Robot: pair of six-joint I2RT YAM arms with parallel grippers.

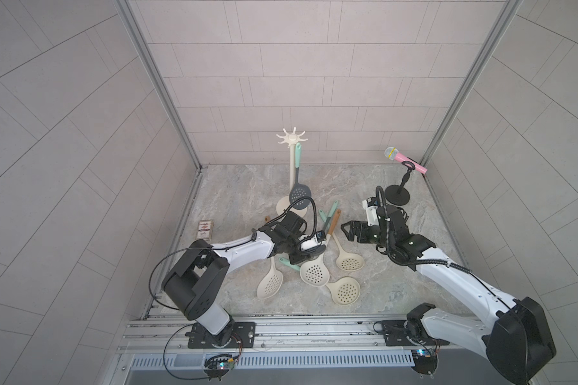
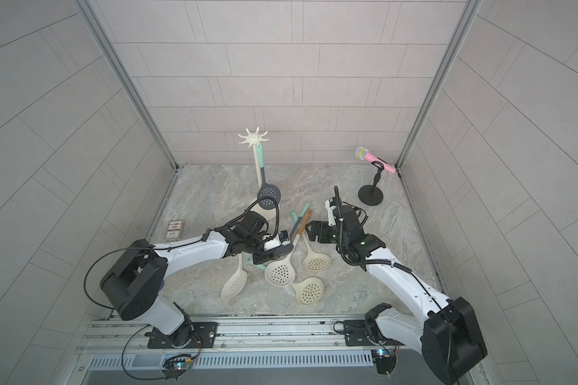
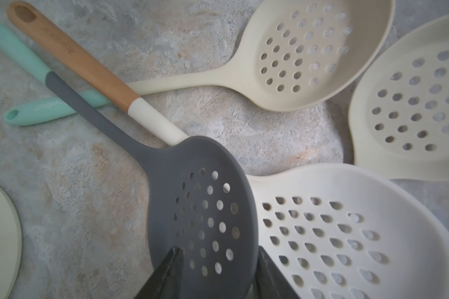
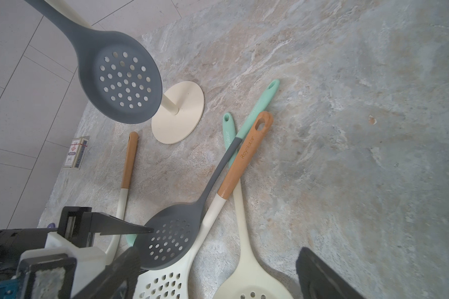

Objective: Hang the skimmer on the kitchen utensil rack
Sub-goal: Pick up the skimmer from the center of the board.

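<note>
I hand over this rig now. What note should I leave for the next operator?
Left gripper: jaws either side of the bowl of the loose grey skimmer, in the pile; firm grip unclear.
Right gripper: open, empty, above the table.
Done: the hanging grey skimmer is on the kitchen utensil rack.
Left: lift the loose one, hook its handle hole on the rack; four cream skimmers also lie loose.

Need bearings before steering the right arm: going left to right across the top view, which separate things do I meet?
Left to right: card box → kitchen utensil rack → right claw → black microphone stand.
</note>
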